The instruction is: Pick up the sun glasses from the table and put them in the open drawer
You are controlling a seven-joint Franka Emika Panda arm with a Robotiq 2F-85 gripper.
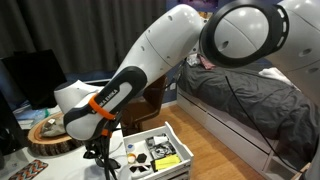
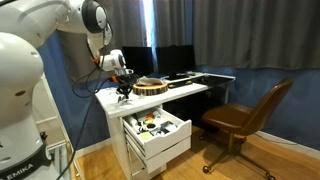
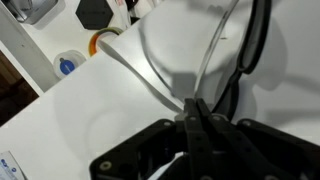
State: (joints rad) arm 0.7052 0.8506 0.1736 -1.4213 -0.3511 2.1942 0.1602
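Note:
My gripper [image 2: 124,88] hangs just above the near end of the white table [image 2: 192,88], beside the round wood slab [image 2: 152,86]. In the wrist view its fingers [image 3: 195,106] are pressed together on the thin frame of the sun glasses [image 3: 244,60], whose dark curved rim and see-through lens hang below, over the table top [image 3: 80,125]. In an exterior view a small black shape dangles under the gripper [image 1: 97,152]. The open drawer [image 2: 166,141] sticks out below the table edge, full of small black, white and yellow items; it also shows in an exterior view [image 1: 176,163].
A brown office chair [image 2: 245,115] stands by the desk. Dark monitors [image 2: 172,60] sit at the back of the table. A grey-covered bed [image 1: 250,95] lies behind the arm. A flat dark patterned object [image 1: 22,170] lies near the wood slab [image 1: 50,133].

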